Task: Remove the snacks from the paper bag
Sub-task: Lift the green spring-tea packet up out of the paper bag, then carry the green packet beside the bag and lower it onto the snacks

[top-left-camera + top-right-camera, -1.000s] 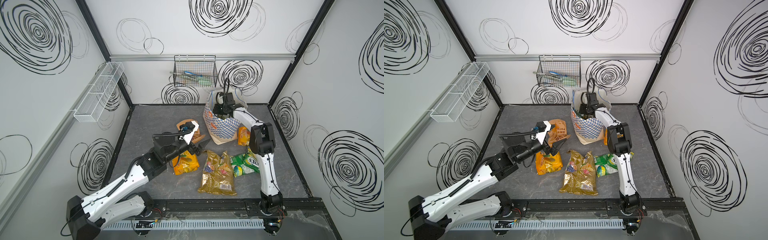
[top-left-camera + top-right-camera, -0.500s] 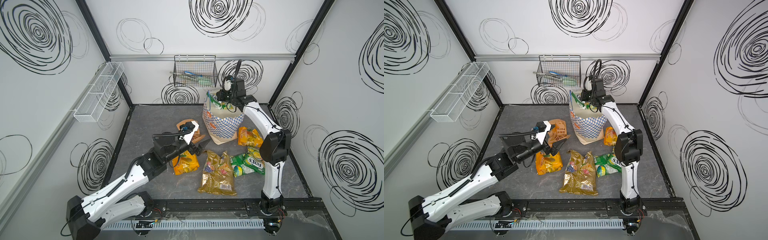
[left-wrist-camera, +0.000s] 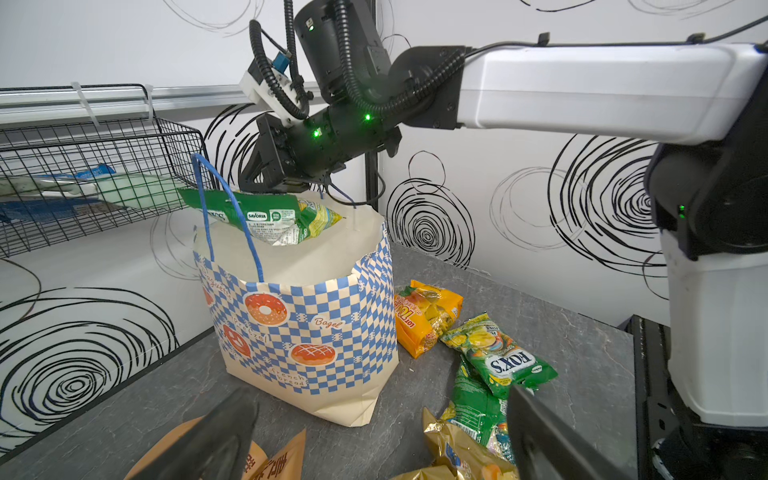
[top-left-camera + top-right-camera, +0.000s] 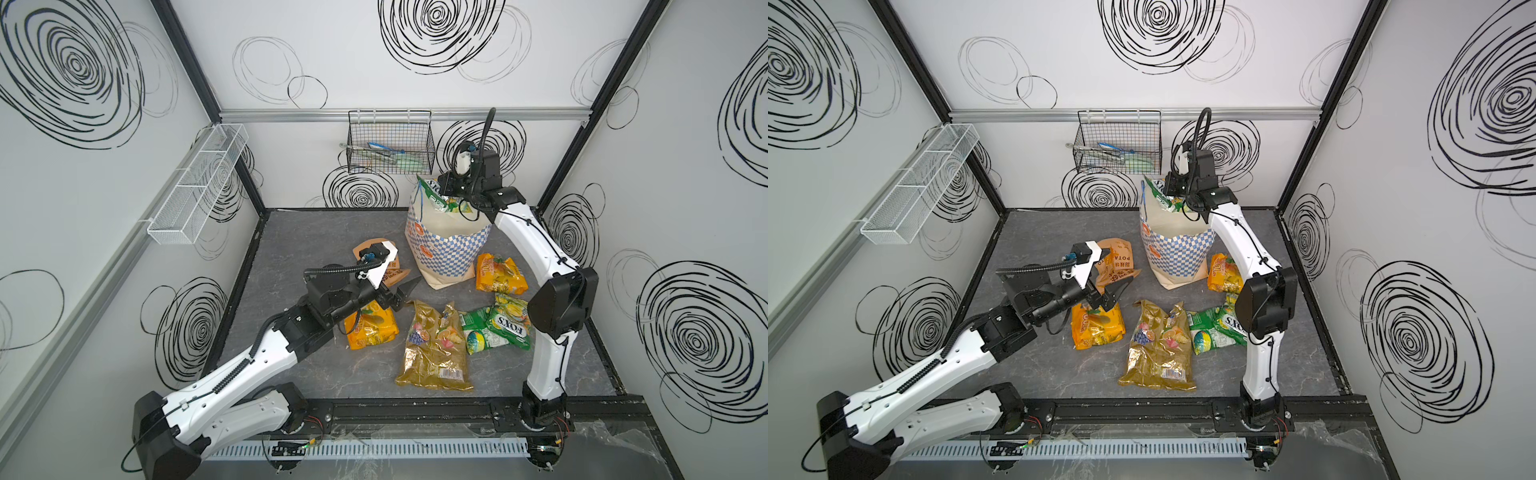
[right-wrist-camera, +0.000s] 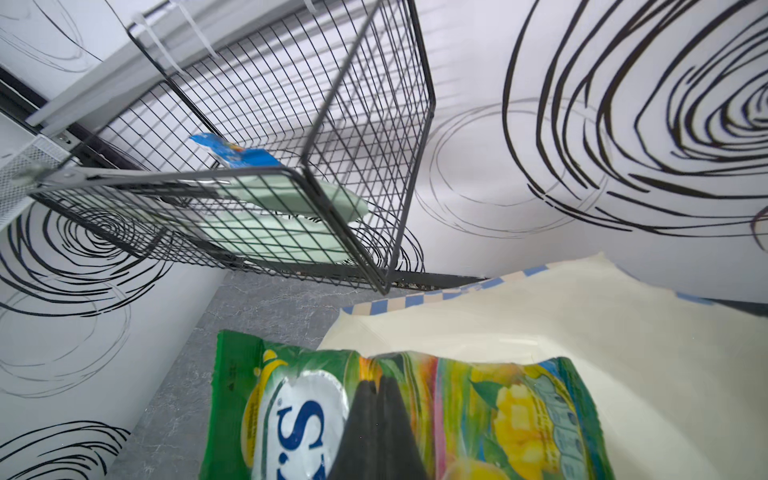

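Tabletop, green packet at paper bag mouth

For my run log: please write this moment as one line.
right gripper: shut on Fox's bag, at paper bag mouth | left gripper: open, empty

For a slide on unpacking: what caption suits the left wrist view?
Right gripper holds a green Fox's bag over the paper bag's mouth; other snacks lie on the table.
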Robot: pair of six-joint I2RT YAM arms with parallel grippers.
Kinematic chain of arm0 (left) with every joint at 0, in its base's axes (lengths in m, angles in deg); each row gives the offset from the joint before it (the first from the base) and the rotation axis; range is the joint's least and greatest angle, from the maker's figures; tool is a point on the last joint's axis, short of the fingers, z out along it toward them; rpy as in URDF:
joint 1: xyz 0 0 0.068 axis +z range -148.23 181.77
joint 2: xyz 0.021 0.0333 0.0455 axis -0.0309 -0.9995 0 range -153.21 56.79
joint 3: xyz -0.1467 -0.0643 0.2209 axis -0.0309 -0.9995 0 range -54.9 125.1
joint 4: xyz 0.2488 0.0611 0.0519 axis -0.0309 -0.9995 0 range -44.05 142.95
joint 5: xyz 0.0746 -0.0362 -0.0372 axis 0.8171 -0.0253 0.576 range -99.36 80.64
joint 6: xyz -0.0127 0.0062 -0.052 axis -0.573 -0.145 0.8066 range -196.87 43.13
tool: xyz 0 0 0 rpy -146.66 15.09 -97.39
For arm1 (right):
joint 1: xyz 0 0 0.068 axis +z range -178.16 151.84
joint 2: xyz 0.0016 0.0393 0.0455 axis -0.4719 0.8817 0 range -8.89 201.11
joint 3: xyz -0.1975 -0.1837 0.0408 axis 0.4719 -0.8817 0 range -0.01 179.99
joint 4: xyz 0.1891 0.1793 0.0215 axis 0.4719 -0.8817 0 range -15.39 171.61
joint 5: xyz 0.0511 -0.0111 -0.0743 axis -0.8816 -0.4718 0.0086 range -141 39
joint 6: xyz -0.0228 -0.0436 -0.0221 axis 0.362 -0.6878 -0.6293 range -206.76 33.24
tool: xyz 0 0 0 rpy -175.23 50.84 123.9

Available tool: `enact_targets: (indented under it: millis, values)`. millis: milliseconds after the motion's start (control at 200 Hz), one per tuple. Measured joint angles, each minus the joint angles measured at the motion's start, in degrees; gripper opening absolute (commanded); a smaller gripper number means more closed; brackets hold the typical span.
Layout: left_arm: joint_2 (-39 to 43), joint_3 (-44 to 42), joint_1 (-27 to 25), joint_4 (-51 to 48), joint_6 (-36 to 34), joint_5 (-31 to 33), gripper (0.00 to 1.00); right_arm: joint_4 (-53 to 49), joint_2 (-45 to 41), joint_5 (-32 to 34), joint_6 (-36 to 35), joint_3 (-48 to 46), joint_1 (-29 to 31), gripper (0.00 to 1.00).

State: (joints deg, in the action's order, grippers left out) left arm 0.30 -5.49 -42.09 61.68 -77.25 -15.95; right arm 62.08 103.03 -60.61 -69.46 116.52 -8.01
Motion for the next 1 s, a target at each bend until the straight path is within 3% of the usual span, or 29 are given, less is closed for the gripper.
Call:
enact_targets:
  millis: [230,390,800,1001]
  values:
    - [0.0,0.0,0.0,0.1,0.0,0.1,0.96,0.3,-10.9,1.3,0.0,-0.6,1.4,0.0]
    - [0.3,0.0,-0.1,-0.3,-0.7,1.0,0.96,3.0,-24.3,3.0,-0.1,-8.6,2.0,0.0]
    - [1.2,0.0,-0.8,-1.3,-2.3,3.7,0.96,10.7,-58.3,12.0,3.8,-51.2,2.0,0.0]
    - [0.6,0.0,-0.8,-1.3,-2.7,4.4,0.96,13.9,-64.1,16.1,8.1,-72.0,0.7,0.0]
